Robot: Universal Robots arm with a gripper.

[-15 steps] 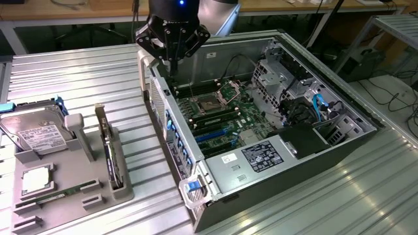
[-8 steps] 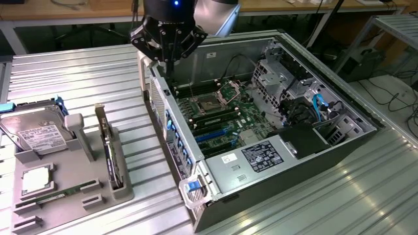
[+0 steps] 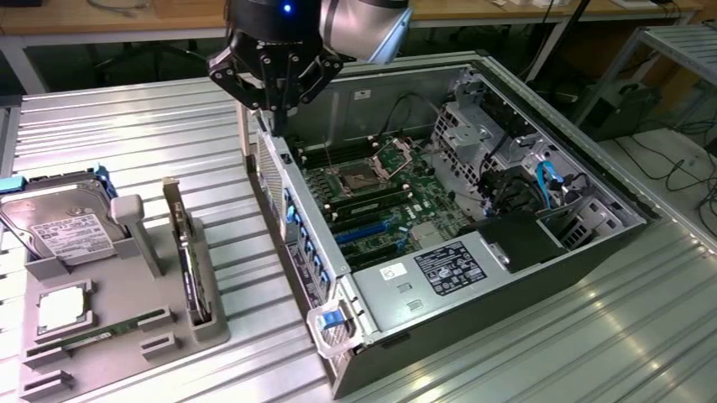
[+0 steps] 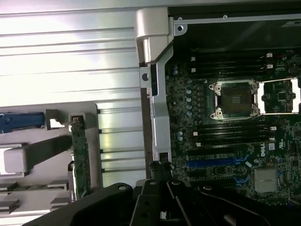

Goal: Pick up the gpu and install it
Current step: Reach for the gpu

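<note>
Hand [image 3: 275, 122] hangs closed beside the Dell-marked motherboard [image 4: 207, 155], gpu [image 3: 186, 239] well apart.

- Bright, even light from overhead fills the exterior view; the ribbed metal table [image 3: 146, 126] throws it back in pale streaks, strongest toward the exterior view's lower right.
- In the wrist view the same table glares almost to white, but its ribs still show as darker lines.
- Inside the computer case [image 3: 505, 336] the light is dimmer: the motherboard [image 3: 370, 189] sits in soft shade from the walls, and the drive bays are darker still.
- The hard drive [image 3: 67, 222] gleams on its shiny top.
- The card [image 3: 185, 243] is evenly lit and dull.
- A small blue lamp [image 3: 287, 8] glows on the arm.
- The space under the benches [image 3: 112, 59] behind lies in deep shadow.
</note>
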